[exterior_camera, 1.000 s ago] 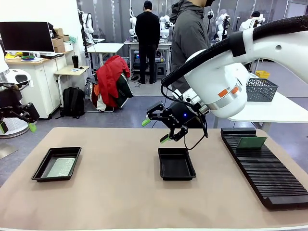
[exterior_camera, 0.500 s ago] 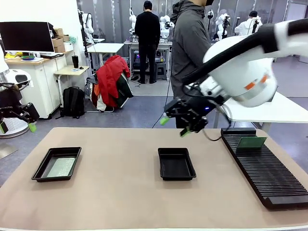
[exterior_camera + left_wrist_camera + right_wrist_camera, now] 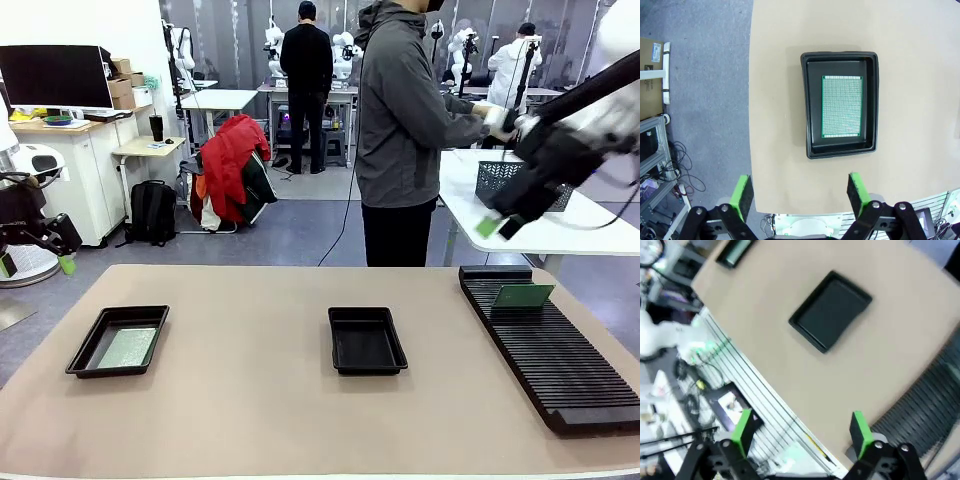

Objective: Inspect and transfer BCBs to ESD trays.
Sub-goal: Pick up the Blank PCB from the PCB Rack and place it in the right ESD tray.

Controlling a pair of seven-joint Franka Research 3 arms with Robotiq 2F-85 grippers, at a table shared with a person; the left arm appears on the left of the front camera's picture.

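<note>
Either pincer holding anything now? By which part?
Nothing held. The left pincer and the right pincer both stand open and empty; one BCB lies flat in an ESD tray.

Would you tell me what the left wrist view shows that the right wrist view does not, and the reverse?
Left wrist view: a green BCB lying flat in a black ESD tray, the open left claw, and a cardboard box off to the side. Right wrist view, blurred: the middle ESD tray with nothing in it, the ribbed rack, and the open right claw. Both: the tan table top; a dark shape with green at the right wrist view's top edge may be that same loaded tray, too blurred to tell.
</note>
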